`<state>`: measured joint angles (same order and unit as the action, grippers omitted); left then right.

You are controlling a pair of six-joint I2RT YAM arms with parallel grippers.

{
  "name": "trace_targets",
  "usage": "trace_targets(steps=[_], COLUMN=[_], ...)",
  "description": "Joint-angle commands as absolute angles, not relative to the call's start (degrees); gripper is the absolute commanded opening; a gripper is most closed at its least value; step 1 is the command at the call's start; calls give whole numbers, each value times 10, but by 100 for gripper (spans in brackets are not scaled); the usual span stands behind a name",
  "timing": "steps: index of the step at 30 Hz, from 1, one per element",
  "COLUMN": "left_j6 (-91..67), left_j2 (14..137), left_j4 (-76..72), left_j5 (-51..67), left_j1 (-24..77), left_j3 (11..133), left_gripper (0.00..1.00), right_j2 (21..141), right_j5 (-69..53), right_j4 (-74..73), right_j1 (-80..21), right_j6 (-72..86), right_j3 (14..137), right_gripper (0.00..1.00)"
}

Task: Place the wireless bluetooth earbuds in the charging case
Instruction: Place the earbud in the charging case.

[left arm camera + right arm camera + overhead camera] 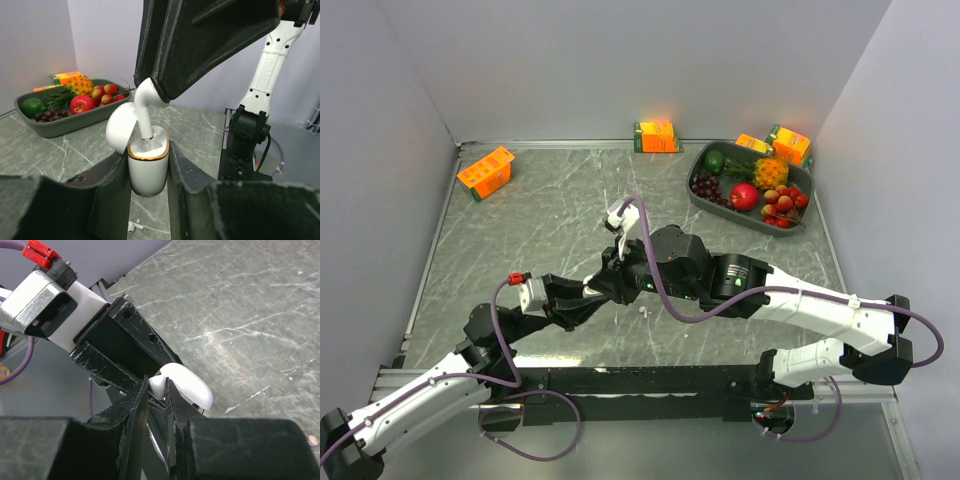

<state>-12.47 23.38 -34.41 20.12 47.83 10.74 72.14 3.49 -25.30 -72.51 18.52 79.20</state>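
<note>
The charging case is white with a gold rim, and its lid stands open to the left. My left gripper is shut on the case body and holds it upright above the table. One white earbud hangs stem-down, with the stem tip inside the case's opening. My right gripper is shut on that earbud's head, right above the case's opening. From above, both grippers meet mid-table. Another earbud lies on the table under the case.
A dark tray of toy fruit sits at the back right. Orange cartons stand at the back left, back centre and beside the tray. The right arm's base rises at the front right, well away from the case.
</note>
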Motion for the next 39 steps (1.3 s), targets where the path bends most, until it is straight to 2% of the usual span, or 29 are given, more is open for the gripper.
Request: trace_targets(steps=[1,11,39], left_j6=[-110,-116,-144], left_j2=[227,228,241], left_j4=[-362,-365,-380], left_j5=[213,215,182], left_j1=[478,478,478], left_j3=[125,125,129], left_gripper=[1,1,1], right_j2=[720,712,701], right_j5=[38,76,42], right_j4=[-250,-256,-214], right_j1=[-728,-718,-730], right_j6=[179,189,184], right_j3=[815,801,762], right_gripper=[0,0,0])
